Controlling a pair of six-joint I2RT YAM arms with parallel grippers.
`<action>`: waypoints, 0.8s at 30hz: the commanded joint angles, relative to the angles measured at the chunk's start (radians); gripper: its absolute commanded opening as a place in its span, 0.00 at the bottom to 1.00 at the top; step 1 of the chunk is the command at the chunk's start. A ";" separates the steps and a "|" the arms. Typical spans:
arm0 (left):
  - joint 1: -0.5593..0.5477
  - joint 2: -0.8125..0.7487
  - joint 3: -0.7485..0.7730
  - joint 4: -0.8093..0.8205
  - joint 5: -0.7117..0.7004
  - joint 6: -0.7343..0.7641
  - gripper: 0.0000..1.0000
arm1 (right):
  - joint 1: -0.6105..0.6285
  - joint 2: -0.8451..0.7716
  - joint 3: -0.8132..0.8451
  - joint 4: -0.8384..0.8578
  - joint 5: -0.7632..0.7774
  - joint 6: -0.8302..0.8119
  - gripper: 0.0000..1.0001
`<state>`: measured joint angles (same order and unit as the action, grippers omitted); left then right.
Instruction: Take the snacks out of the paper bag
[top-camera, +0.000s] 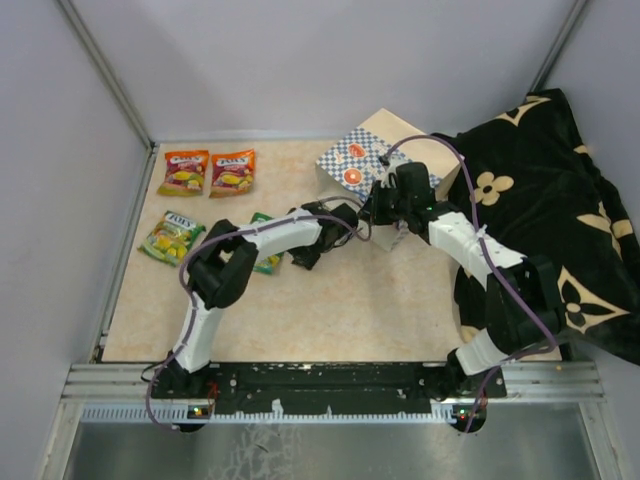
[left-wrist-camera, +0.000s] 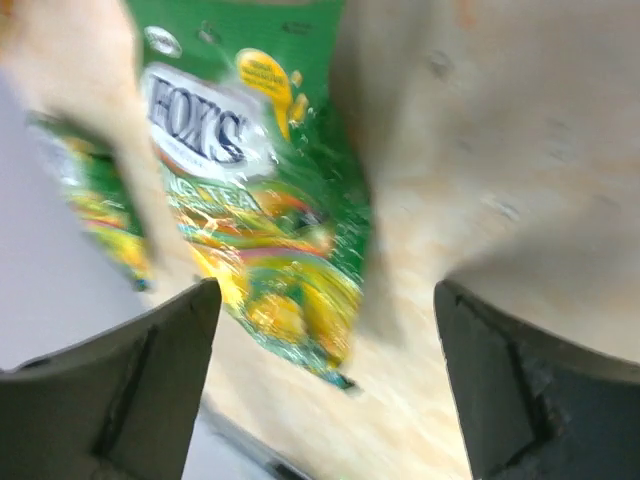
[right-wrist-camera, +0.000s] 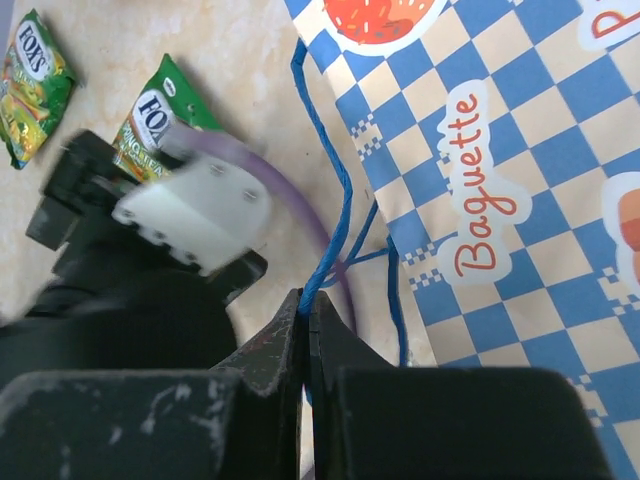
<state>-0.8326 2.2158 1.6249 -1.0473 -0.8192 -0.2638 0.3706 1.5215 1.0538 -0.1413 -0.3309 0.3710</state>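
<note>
The paper bag (top-camera: 385, 150) lies at the back of the table, checked side up, and fills the right half of the right wrist view (right-wrist-camera: 520, 200). My right gripper (top-camera: 385, 208) (right-wrist-camera: 308, 300) is shut on its blue cord handle (right-wrist-camera: 325, 230). Two orange snacks (top-camera: 183, 172) (top-camera: 232, 172) and a green snack (top-camera: 170, 237) (right-wrist-camera: 35, 80) lie at the left. Another green snack (top-camera: 266, 258) (left-wrist-camera: 260, 200) (right-wrist-camera: 150, 110) lies partly under my left arm. My left gripper (top-camera: 302, 252) (left-wrist-camera: 327, 300) is open and empty just above the table, beside that packet. The bag's inside is hidden.
A black cloth with gold flower marks (top-camera: 540, 200) is heaped along the right side, behind my right arm. The two arms come close together in front of the bag. The table's metal front rail (top-camera: 330, 385) runs along the near edge.
</note>
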 joint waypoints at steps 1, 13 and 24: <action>0.015 -0.202 -0.044 0.233 0.380 0.052 1.00 | -0.001 -0.020 0.006 0.034 -0.005 0.003 0.00; 0.333 -0.484 -0.311 0.651 0.919 0.065 0.97 | -0.001 -0.029 -0.006 0.035 -0.010 0.008 0.00; 0.454 -0.386 -0.421 0.743 0.911 -0.015 0.93 | -0.001 -0.020 -0.025 0.046 -0.011 0.002 0.00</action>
<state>-0.3889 1.8221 1.2808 -0.3538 0.0696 -0.2314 0.3691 1.5021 1.0271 -0.1192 -0.3515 0.3912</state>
